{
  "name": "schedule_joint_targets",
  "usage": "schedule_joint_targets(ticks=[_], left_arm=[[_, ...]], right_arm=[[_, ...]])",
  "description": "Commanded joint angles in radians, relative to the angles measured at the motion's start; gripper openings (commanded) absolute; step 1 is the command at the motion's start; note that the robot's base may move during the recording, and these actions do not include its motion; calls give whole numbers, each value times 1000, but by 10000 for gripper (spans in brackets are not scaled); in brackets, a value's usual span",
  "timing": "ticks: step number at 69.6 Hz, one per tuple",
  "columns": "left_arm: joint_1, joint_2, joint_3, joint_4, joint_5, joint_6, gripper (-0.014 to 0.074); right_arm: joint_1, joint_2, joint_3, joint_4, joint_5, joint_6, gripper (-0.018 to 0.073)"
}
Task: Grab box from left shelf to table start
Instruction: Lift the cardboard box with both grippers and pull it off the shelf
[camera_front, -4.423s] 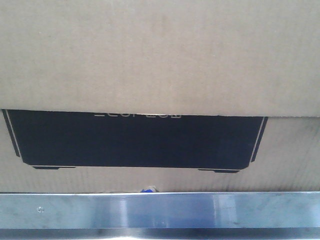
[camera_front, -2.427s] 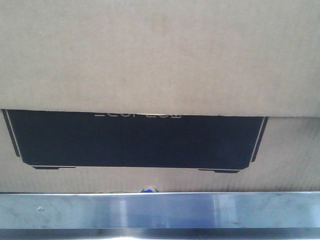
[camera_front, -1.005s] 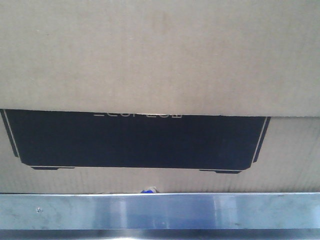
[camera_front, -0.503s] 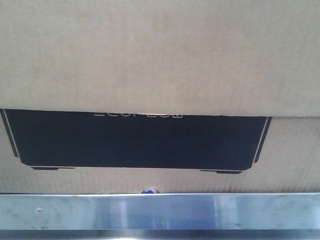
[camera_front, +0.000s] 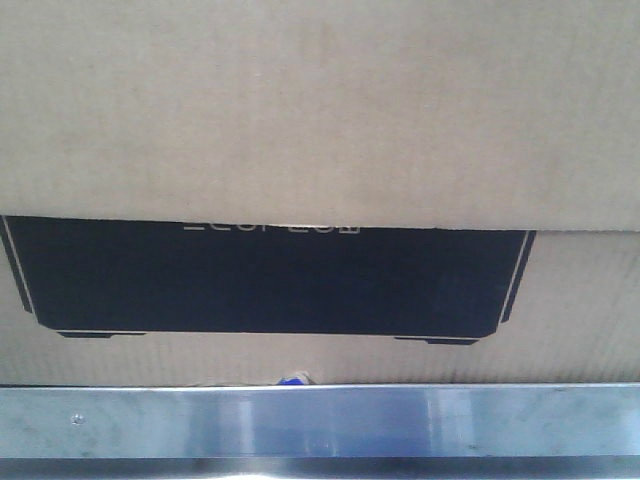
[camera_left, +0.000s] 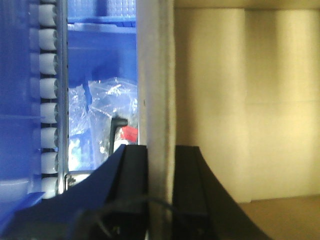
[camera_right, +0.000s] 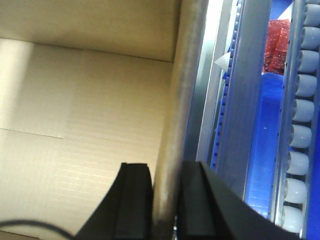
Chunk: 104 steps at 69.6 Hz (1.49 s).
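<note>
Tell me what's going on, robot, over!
Left gripper clamped on left wall of box. Right gripper clamped on right wall. Box on left shelf, behind steel front rail. Blue crates close alongside.

Front view: box cut off top and sides; flap hides upper half of its white lettering, unreadable. Blue bit under box mostly behind shelf rail. Bagged items left of box blurred.

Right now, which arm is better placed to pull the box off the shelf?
Neither alone: left pincer and right pincer each clamp a side wall of the box. Likely pull with both.
</note>
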<state>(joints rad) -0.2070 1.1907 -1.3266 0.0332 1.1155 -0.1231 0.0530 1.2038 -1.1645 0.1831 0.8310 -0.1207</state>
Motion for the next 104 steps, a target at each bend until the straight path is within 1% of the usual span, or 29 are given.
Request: schedule_joint_targets(ticks=[1,7,16,24,34,45,54,60,61,65,72,77,83,91,104], left_arm=[[0,-94,-34,33,-110,-39,-93],[0,-169,-23,31,-133,-51,-93],[0,-263,19,31,-127,-51,-92],[0,-348,91,31,-119,-51,-92],[0,-468,195,28,-135,-51,-93],[0,-588,239,26,-135,-51,-92],[0,-681,239,24,-135,-45,-93],[0,-733,235,14,-107,-15,-92],[0,-743,233,11,-98,1,-92],[0,-762,213,5,-56,25,-92],[0,-783,165,-2,37,25,-92],[0,-784,108,-15,99,29,-92],[0,-784,54,-16,149,32,-92],[0,-784,5,-11,175,34,-92],[0,-784,1,-11,189,34,-93]], right_arm=[[-7,-71,-41,-18,-88,-18,57],[-7,-128,-35,-13,-88,-18,57],[-7,-230,2,7,-83,-12,57],[-7,-332,72,37,-84,-12,57],[-7,-498,182,48,-81,-12,57],[-7,-674,256,49,-79,-12,57],[-7,-794,261,49,-82,-12,57],[-7,-853,261,49,-78,-12,57],[-7,-861,261,49,-78,-12,57],[-7,-890,258,55,-68,-12,57],[-7,-916,235,74,-31,-12,57],[-7,-916,199,75,29,-12,57],[-7,-916,158,75,78,-12,57],[-7,-916,106,75,124,-12,57],[-7,-916,79,75,129,-12,57]])
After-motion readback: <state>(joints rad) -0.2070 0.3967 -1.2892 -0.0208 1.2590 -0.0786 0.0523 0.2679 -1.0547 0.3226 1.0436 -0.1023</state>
